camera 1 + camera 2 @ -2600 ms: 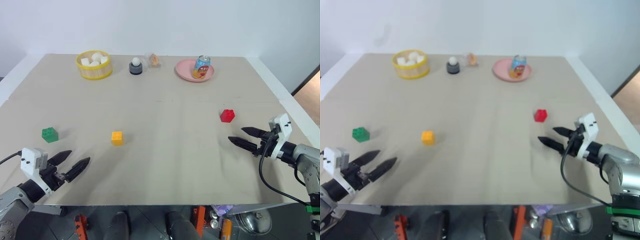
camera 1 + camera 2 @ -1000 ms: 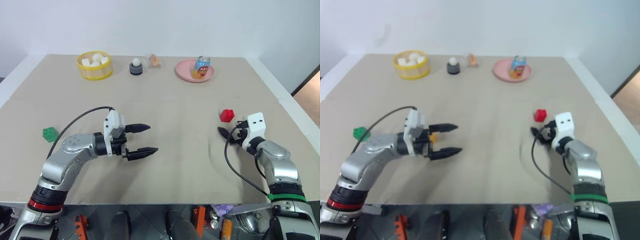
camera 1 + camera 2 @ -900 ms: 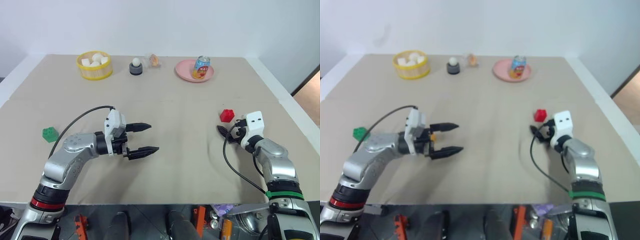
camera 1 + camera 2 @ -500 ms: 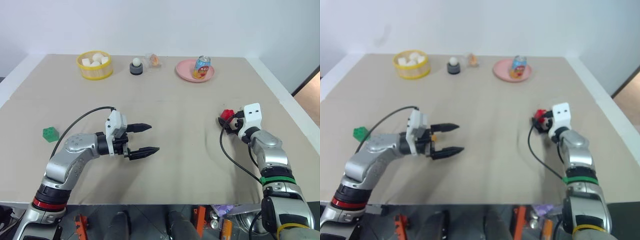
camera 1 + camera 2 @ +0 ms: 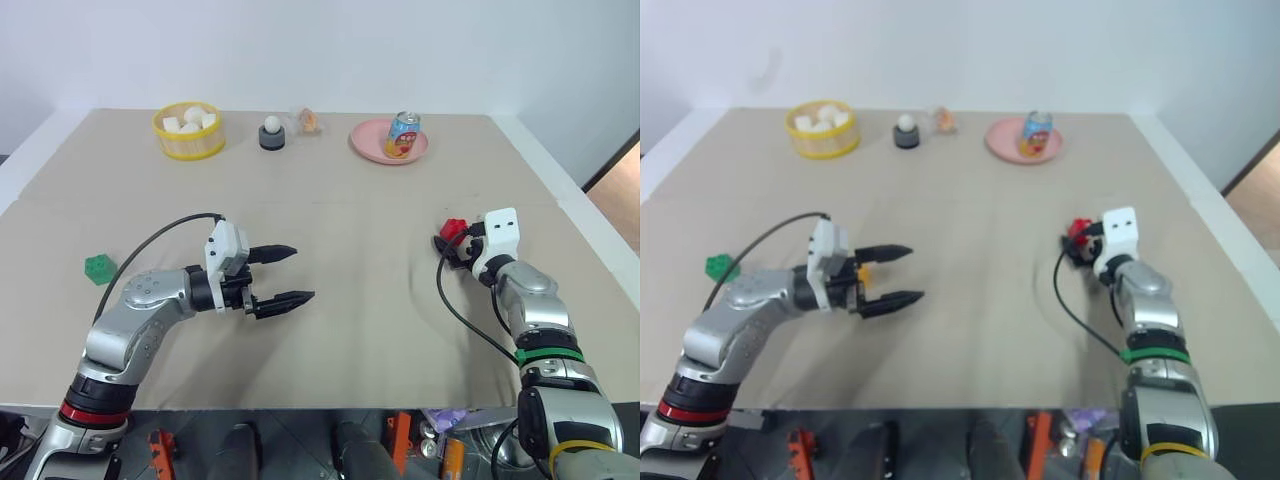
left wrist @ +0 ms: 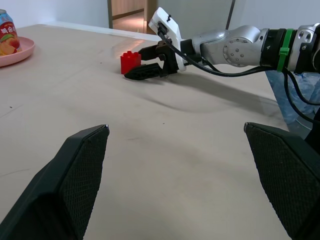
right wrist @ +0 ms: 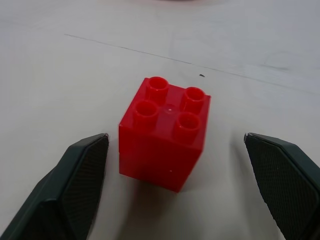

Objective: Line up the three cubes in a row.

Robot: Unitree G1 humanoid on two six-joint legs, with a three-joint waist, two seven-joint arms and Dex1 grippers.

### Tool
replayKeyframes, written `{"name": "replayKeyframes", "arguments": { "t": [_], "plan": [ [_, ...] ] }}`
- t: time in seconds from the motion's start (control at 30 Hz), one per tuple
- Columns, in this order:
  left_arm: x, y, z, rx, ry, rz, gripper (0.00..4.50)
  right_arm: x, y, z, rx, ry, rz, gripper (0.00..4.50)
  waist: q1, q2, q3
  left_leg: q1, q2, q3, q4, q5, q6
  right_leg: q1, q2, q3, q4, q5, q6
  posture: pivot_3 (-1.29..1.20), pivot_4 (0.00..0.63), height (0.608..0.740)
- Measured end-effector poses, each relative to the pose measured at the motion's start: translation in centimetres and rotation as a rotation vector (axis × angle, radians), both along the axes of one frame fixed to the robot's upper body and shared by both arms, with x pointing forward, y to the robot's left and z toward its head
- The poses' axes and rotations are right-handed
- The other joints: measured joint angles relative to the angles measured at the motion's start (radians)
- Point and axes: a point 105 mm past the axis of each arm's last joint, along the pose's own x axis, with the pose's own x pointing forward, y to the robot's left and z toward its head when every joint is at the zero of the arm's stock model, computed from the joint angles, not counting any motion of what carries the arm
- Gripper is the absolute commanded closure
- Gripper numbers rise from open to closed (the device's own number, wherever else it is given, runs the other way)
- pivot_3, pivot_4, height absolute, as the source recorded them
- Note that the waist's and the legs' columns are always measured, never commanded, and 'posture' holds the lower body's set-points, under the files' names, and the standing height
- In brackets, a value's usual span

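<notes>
The red cube (image 7: 165, 132) stands on the tan table at the right, studs up. My right gripper (image 5: 449, 240) is open, with one finger on each side of the cube and a gap on both sides. Far left lies the green cube (image 5: 99, 268). My left gripper (image 5: 300, 272) hovers open left of centre, pointing right. A sliver of the yellow-orange cube (image 5: 866, 271) peeks out at the base of its fingers; the rest is hidden. The left wrist view looks across at the right gripper (image 6: 133, 64) around the red cube (image 6: 129, 61).
Along the far edge stand a yellow basket (image 5: 187, 146) of white chunks, a grey stand with a white ball (image 5: 272, 133), a small clear object (image 5: 308, 121), and a pink plate (image 5: 372, 148) holding a can (image 5: 403, 134). The table's right edge is close to the right arm.
Both arms came in from the near corners. Then the right gripper slid forward until its fingers flank the red cube. The left gripper has stayed put.
</notes>
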Motion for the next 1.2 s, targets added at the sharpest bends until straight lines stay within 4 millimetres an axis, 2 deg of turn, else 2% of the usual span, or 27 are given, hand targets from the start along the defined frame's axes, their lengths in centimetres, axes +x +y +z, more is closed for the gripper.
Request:
{"name": "replayKeyframes", "arguments": {
  "t": [0.1,0.13,0.23,0.27,0.53,0.63,0.77,0.9,1.0,1.13,1.2],
  "plan": [
    [0.1,0.0,0.1,0.000,-0.003,-0.003,0.00,0.1,0.6,-0.2,0.021,0.001,0.014,1.65,-0.006,0.000,0.000,0.001,0.000,0.000,0.000,0.000,0.000,0.001,0.000,0.000,0.000,0.000,0.000,0.00,0.150,0.740],
    [0.2,0.0,0.1,0.000,-0.004,-0.002,0.00,0.1,0.8,-0.3,0.023,0.003,0.019,2.11,-0.007,0.000,0.000,0.001,0.000,-0.001,0.000,0.000,0.000,0.002,0.000,0.000,0.000,0.000,0.000,0.00,0.150,0.740],
    [0.3,0.1,0.1,-0.001,-0.010,-0.005,0.00,0.1,0.9,-0.3,0.024,0.004,0.026,3.10,-0.007,0.000,0.000,0.001,-0.001,-0.002,0.001,0.000,0.000,0.003,0.000,0.000,0.000,0.000,0.000,0.00,0.150,0.740],
    [0.3,0.1,0.1,-0.001,-0.011,-0.006,0.00,0.1,0.9,-0.3,0.023,0.003,0.028,3.26,-0.007,0.000,0.000,0.001,-0.001,-0.002,0.001,0.000,0.000,0.003,0.000,0.000,0.000,0.000,0.000,0.00,0.150,0.740],
    [0.5,0.2,0.1,-0.002,-0.012,-0.006,0.00,0.0,1.2,-0.2,0.018,0.007,0.052,3.26,-0.011,0.000,0.000,0.001,-0.001,-0.003,0.001,0.000,0.000,0.003,0.000,-0.001,0.000,0.000,0.001,0.00,0.150,0.740],
    [0.5,0.4,0.2,-0.009,-0.013,-0.012,0.00,-0.4,2.1,0.0,0.017,0.007,0.130,3.26,-0.016,0.000,0.000,0.001,-0.001,-0.003,0.000,0.000,0.000,0.003,0.000,-0.001,0.000,-0.001,0.001,0.00,0.150,0.740],
    [0.8,1.2,1.1,-0.042,-0.037,-0.027,0.00,-1.8,4.8,1.7,0.014,-0.022,0.375,3.26,-0.019,0.001,0.001,0.001,-0.001,-0.004,0.000,0.000,0.000,0.003,0.000,-0.002,0.000,-0.001,0.001,0.00,0.150,0.740],
    [0.5,2.6,2.3,-0.079,-0.067,-0.049,0.00,-4.3,7.3,4.4,-0.024,-0.040,0.669,3.26,-0.019,0.001,0.001,0.001,-0.001,-0.004,0.000,0.000,0.000,0.003,0.000,-0.002,0.000,-0.001,0.001,0.00,0.150,0.740],
    [-0.2,4.0,2.9,-0.099,-0.078,-0.077,0.00,-6.4,8.7,5.7,-0.083,-0.004,0.853,3.26,-0.019,0.001,0.001,0.001,0.000,-0.004,0.000,0.000,0.000,0.003,0.000,-0.002,0.000,-0.001,0.000,0.00,0.150,0.740],
    [-1.3,5.6,2.3,-0.083,-0.061,-0.098,0.00,-9.1,9.7,4.9,-0.204,0.113,1.064,3.26,-0.019,0.001,0.001,0.001,0.000,-0.004,0.000,0.000,0.000,0.003,0.000,-0.003,0.000,-0.002,-0.001,0.00,0.150,0.740],
    [-1.7,5.9,2.1,-0.073,-0.057,-0.099,0.00,-9.7,9.9,4.2,-0.240,0.143,1.117,3.26,-0.019,0.001,0.001,0.001,0.000,-0.004,0.000,0.000,0.000,0.002,0.000,-0.003,0.000,-0.002,-0.001,0.00,0.150,0.740]
  ]
}}
